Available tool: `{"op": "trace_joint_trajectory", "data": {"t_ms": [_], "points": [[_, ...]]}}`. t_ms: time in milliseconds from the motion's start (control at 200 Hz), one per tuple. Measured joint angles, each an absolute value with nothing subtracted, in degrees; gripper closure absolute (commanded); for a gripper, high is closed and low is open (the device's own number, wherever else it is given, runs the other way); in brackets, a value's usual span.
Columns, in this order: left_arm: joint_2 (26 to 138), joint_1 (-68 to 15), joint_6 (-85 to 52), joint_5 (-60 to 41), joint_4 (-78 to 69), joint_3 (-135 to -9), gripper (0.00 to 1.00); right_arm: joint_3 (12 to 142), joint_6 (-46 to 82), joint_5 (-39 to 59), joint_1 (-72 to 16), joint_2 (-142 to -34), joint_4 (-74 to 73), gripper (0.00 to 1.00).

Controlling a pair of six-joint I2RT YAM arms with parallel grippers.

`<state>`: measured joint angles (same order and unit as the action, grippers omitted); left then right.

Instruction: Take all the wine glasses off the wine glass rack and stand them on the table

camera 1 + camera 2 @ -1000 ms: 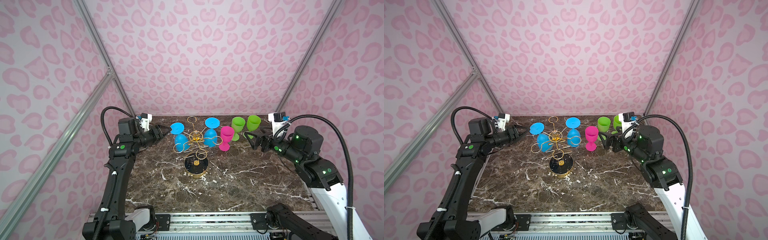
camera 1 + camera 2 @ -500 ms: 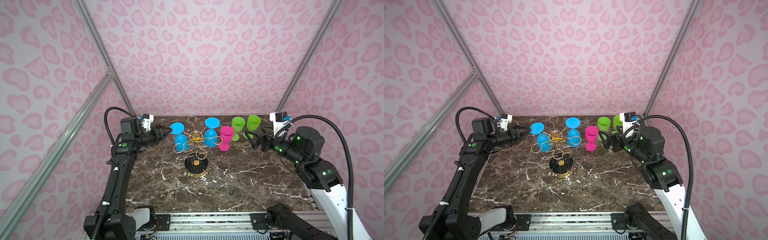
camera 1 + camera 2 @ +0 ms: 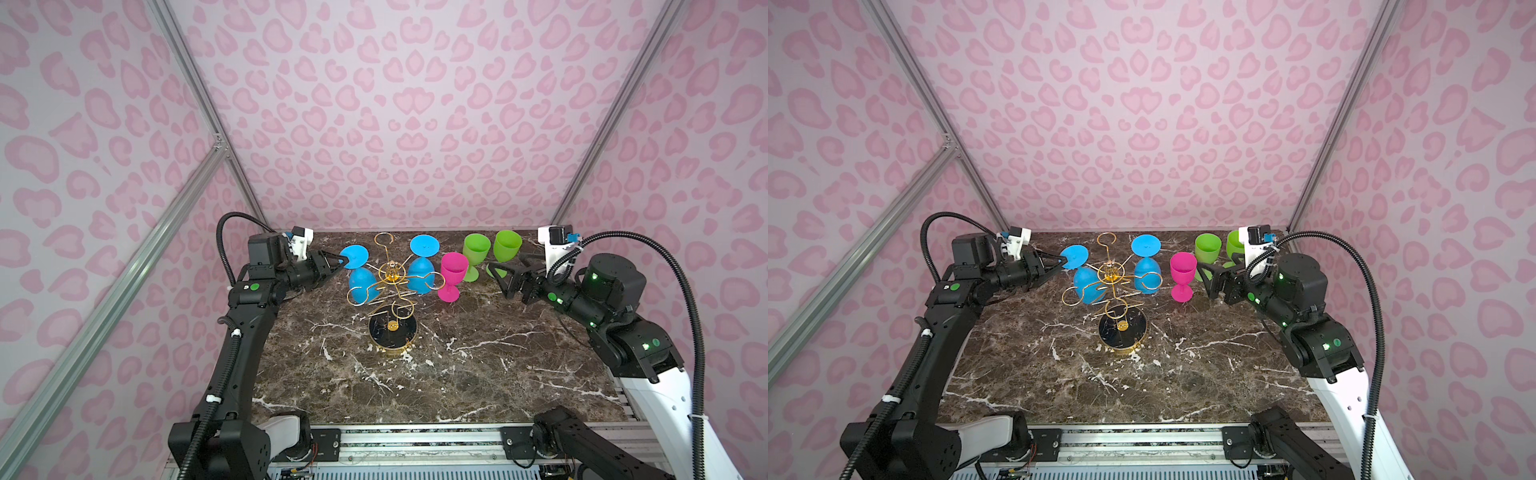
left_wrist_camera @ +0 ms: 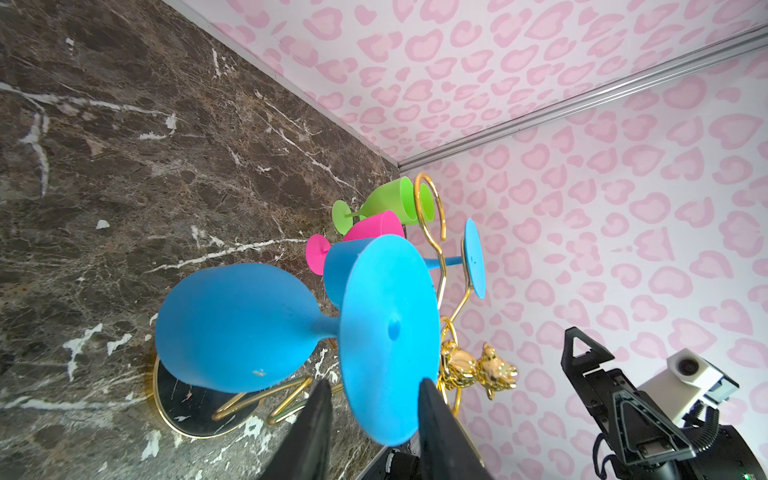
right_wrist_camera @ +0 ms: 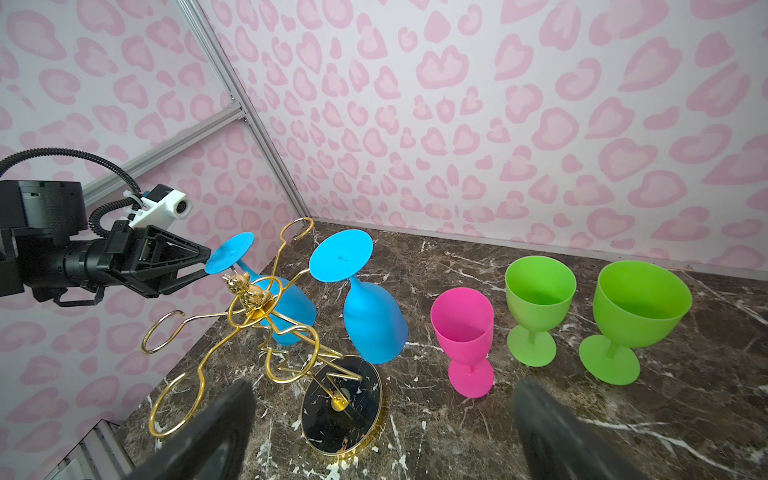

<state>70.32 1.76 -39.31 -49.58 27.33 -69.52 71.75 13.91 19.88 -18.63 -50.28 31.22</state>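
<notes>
Count: 1 wine glass rack (image 3: 382, 332) and 5 glasses, of which 2 are blue, 1 pink and 2 green. Both blues hang upside down on the rack, foot up and bowl down. The other three stand upright on the bench (image 3: 457, 374) in a row to the right of the rack. Rack is thin gold wire: central post with a small gold figure (image 5: 245, 291) on top, curly hook-ended arms fanning out, and a round black base with a gold rim. It sits mid-bench toward the back. Left blue wine glass (image 4: 237, 328) is matte and opaque, with a fat rounded bowl, short stem and flat disc foot. Its stem sits in a hook on the rack's left side. Right blue wine glass (image 3: 420, 274) has the same shape, hangs on a back-right arm, and is just beside the pink glass (image 3: 453, 270). Green glasses (image 3: 476, 249) stand side by side past the pink, toward the bench's back edge. My left tool (image 3: 341, 262) is level with the left blue wine glass's foot, fingers (image 4: 322, 415) straddling the disc's rim. The jaws are partly apart and the left wrist view shows a sliver of gap on one side, so I can't confirm a clamp. My right tool (image 3: 505, 270) hangs over the bench near the green glasses, jaws spread wide with nothing in them.
</notes>
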Motion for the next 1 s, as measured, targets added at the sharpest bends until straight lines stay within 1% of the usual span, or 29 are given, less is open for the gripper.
{"op": "trace_joint_trajectory", "data": {"t_ms": [140,320,1000], "points": [[70.35,1.72,-39.33,-49.43,27.29,-69.52,0.76,71.5,13.89,19.53,-18.63,-49.84,31.22,0.02],[70.39,1.72,-39.31,-48.99,27.33,-69.52,0.8,71.46,13.85,19.51,-18.59,-49.56,31.22,0.02],[70.04,1.83,-39.33,-48.21,27.49,-69.93,0.89,69.93,13.85,19.25,-18.57,-48.82,31.18,0.02]]}}
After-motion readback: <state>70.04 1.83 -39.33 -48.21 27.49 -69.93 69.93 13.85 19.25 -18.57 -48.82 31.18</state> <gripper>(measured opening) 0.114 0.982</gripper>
